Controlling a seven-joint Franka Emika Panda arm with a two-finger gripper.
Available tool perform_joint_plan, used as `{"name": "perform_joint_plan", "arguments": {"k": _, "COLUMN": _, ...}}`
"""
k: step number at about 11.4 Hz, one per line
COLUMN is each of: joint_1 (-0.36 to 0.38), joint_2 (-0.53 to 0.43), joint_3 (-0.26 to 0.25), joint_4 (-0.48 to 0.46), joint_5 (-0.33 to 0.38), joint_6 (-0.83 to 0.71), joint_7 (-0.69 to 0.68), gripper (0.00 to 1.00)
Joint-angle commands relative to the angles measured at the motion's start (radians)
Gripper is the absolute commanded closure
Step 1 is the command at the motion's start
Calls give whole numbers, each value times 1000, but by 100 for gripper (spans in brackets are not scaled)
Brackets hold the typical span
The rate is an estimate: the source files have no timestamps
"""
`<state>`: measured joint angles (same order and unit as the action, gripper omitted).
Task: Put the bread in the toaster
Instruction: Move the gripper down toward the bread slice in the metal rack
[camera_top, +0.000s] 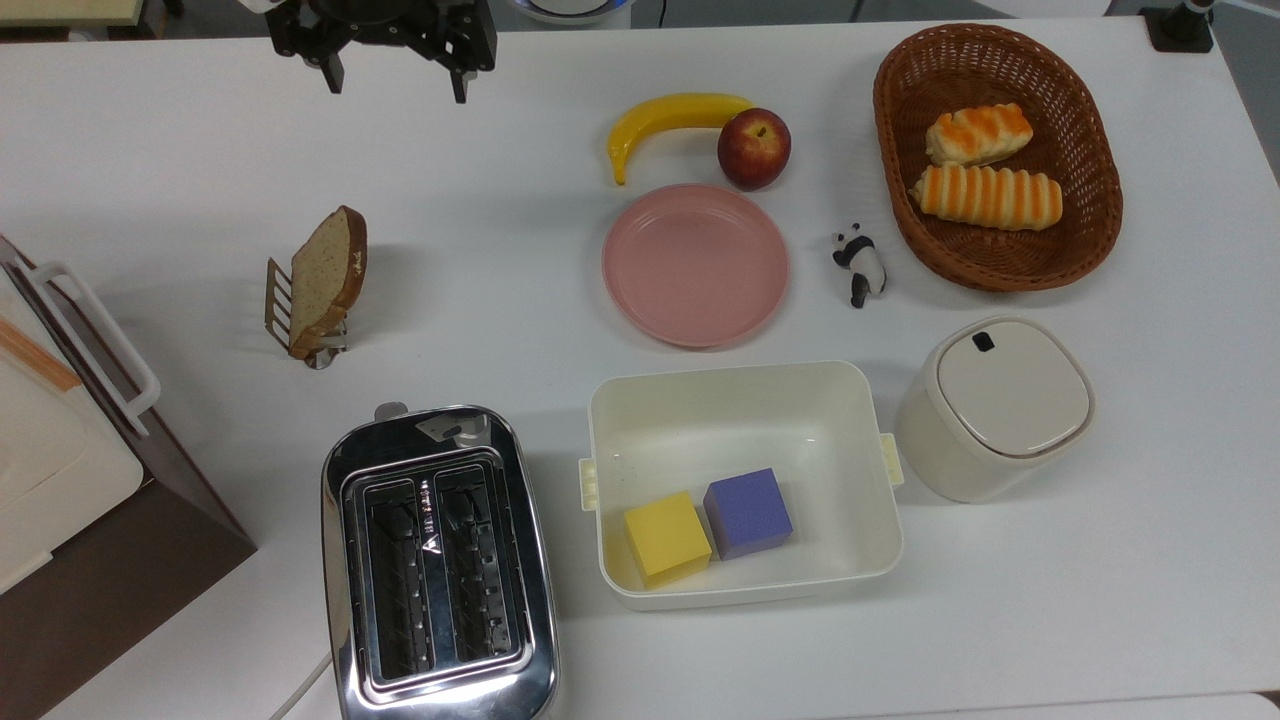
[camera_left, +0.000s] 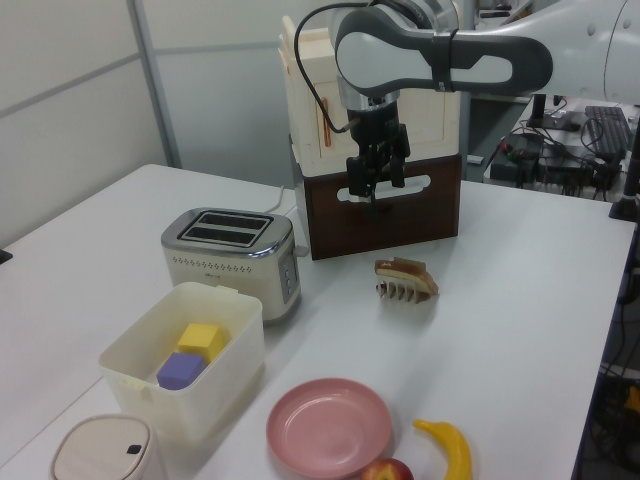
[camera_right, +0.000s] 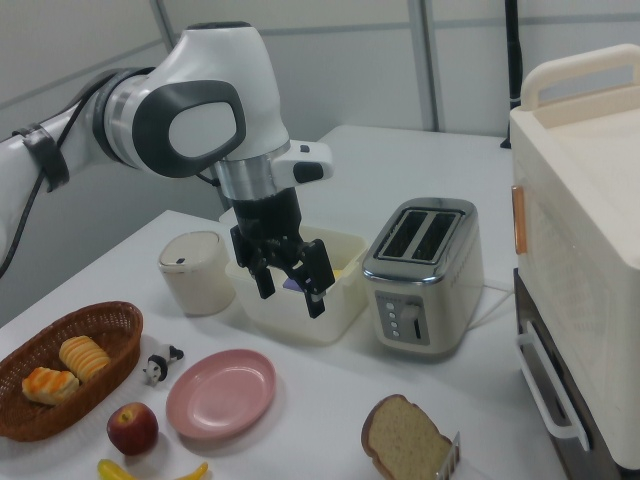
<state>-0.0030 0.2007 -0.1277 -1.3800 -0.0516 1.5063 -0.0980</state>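
In the top view, the bread (camera_top: 328, 278) leans upright in a small rack (camera_top: 283, 305), above the toaster (camera_top: 437, 565). The gripper (camera_top: 396, 82) hangs open, well apart above it. I'd lower straight over the crust's top edge and pinch the faces squarely.

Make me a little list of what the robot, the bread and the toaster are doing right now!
robot's black two-finger gripper: open, holding nothing, up above the white table
speckled tan-brown bread slice: leaning on a small wire rack
shiny chrome two-slot toaster: both slots empty
cream plastic tub: holds a yellow cube and a purple cube
pink round plate: nothing on it
brown wicker basket: two orange-striped rolls
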Motion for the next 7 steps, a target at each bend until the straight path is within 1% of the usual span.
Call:
{"name": "perform_joint_plan", "arguments": {"k": 1, "joint_1": -6, "joint_2": -6, "joint_3": -3, "joint_4": -24, "joint_5": -1, "joint_6": 28, "joint_7": -78, "gripper": 0}}
{"name": "perform_joint_plan", "arguments": {"k": 3, "joint_1": -8, "joint_2": -6, "joint_3": -3, "joint_4": -25, "joint_5": -1, "joint_6": 28, "joint_7": -78, "gripper": 0}}
{"name": "perform_joint_plan", "arguments": {"k": 5, "joint_1": -28, "joint_2": -1, "joint_3": -3, "joint_4": -33, "joint_5": -4, "joint_6": 31, "joint_7": -92, "gripper": 0}}
{"name": "perform_joint_plan", "arguments": {"k": 6, "joint_1": -34, "joint_2": -1, "joint_3": -3, "joint_4": -40, "joint_5": -11, "joint_6": 54, "joint_7": -124, "gripper": 0}}
{"name": "perform_joint_plan", "arguments": {"k": 7, "joint_1": -55, "joint_2": -1, "joint_3": -3, "joint_4": -72, "joint_5": -14, "joint_6": 111, "joint_7": -187, "gripper": 0}}
